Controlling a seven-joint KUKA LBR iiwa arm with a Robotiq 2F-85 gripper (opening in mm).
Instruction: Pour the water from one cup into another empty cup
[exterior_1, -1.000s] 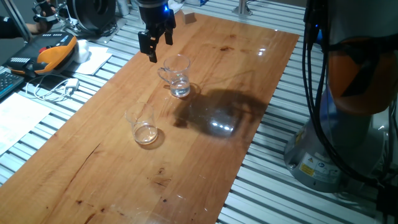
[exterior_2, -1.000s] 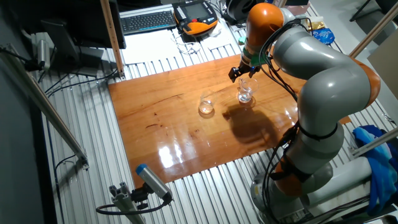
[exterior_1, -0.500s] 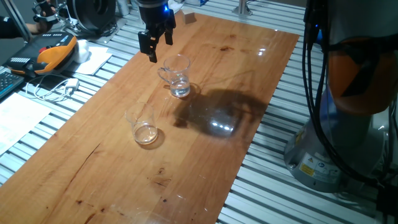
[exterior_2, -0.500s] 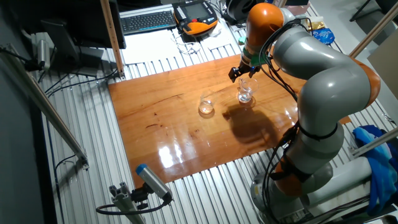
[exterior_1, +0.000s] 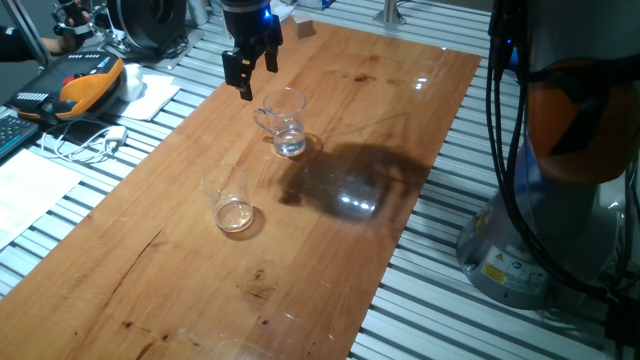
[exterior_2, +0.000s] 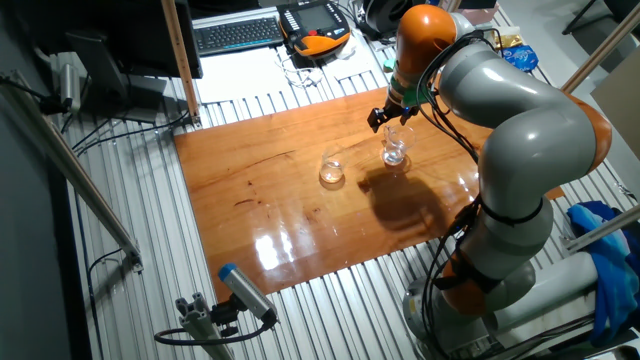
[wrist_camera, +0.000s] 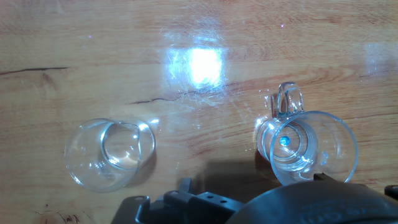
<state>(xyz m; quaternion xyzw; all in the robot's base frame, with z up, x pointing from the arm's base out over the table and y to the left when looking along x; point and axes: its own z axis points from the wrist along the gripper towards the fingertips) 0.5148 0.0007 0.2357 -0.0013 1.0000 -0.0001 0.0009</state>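
The handled mug (exterior_1: 284, 122) holds a little water (exterior_1: 290, 146) (clear). The tumbler (exterior_1: 229, 199) stands apart. The gripper (exterior_1: 252, 70) hangs above with parted, empty fingers.

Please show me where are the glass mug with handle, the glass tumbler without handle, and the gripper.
glass mug (exterior_1: 284, 122): one fixed view, its wall.
glass tumbler (exterior_1: 231, 201): one fixed view, its body.
gripper (exterior_1: 252, 76): one fixed view, between fingertips.

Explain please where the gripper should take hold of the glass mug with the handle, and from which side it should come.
Probably at the loop handle, or across the straight wall just below the rim. The mug stands upright with water at the bottom, so a level approach from the handle side, opposite where the gripper hovers, keeps it from tipping. The tumbler stands apart and does not block this.
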